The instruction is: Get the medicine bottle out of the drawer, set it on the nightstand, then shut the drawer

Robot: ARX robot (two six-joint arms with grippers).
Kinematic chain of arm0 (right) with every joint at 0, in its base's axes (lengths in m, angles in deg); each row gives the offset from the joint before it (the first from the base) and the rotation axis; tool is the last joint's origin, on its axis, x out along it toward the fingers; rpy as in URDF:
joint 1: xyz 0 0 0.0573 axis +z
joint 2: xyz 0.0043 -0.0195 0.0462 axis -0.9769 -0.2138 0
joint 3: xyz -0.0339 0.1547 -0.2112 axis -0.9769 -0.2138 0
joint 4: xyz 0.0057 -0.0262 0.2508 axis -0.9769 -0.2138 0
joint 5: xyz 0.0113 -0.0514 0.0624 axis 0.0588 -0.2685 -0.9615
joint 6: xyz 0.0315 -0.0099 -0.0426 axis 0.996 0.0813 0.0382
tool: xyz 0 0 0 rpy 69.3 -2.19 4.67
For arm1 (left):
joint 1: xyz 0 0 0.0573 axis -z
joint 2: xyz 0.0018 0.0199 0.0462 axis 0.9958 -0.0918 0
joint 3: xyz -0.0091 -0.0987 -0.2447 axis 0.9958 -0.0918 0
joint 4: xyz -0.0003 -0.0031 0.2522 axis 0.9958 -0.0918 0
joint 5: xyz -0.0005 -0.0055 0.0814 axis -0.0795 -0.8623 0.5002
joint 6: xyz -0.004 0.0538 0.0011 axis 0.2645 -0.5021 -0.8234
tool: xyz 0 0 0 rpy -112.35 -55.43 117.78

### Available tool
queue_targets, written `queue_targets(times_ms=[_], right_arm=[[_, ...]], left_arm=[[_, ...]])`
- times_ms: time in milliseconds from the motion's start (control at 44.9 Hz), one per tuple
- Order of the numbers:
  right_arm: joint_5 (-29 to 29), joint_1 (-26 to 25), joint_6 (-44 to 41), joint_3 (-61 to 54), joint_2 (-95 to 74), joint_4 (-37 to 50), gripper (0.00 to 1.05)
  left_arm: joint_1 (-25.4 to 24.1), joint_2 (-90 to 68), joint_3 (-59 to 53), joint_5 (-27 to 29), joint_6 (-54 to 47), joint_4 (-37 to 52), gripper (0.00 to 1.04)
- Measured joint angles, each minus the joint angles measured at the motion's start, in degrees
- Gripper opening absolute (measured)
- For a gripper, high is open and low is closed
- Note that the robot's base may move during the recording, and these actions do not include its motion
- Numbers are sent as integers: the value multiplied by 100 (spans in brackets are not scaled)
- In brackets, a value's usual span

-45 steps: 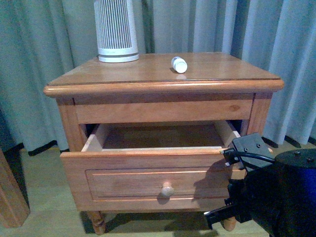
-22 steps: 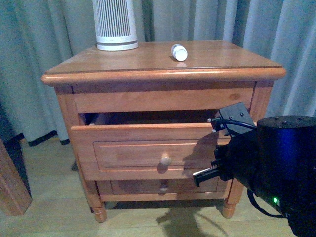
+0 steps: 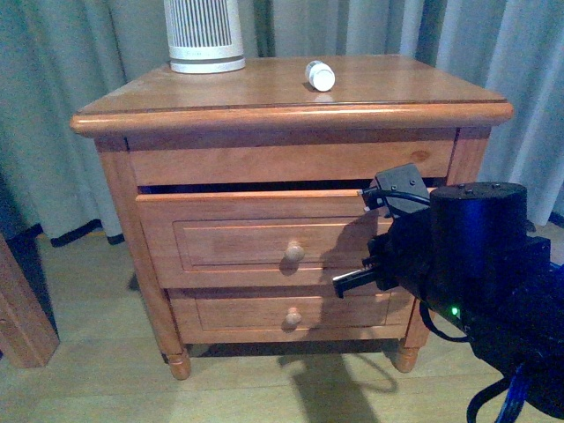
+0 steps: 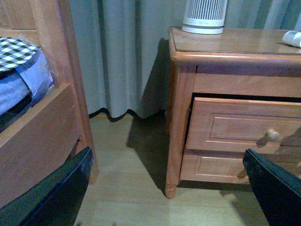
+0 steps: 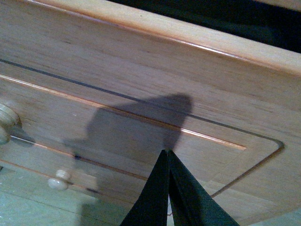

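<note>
The medicine bottle [image 3: 320,75] lies on its side on top of the nightstand [image 3: 264,115], and shows at the frame edge in the left wrist view [image 4: 292,37]. The drawer [image 3: 247,238] is pushed almost fully in, with a thin dark gap above its front. My right gripper [image 3: 338,283] is shut, its tip [image 5: 167,151] against the drawer front [image 5: 141,70], right of the round knob [image 3: 294,253]. My left gripper [image 4: 167,150] is open and empty, low over the floor to the left of the nightstand [image 4: 221,47].
A tall white ribbed cylinder [image 3: 204,35] stands at the back left of the top. The lower drawer [image 3: 282,313] is shut. Grey curtains [image 3: 53,115] hang behind. A wooden bed frame [image 4: 42,122] stands left of the nightstand, across a strip of wood floor [image 4: 136,165].
The drawer has slid from wide open to almost shut. My right gripper has travelled in with the drawer front, staying against it.
</note>
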Motion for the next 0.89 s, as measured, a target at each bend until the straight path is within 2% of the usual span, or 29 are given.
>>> queue_targets(times_ms=[334, 891], right_arm=[[-175, -107, -9, 573, -243, -278, 3], [-463, -160, -72, 671, -382, -195, 3]], left_arm=[[0, 0, 0, 0, 0, 0, 98], [0, 0, 0, 0, 0, 0, 98]])
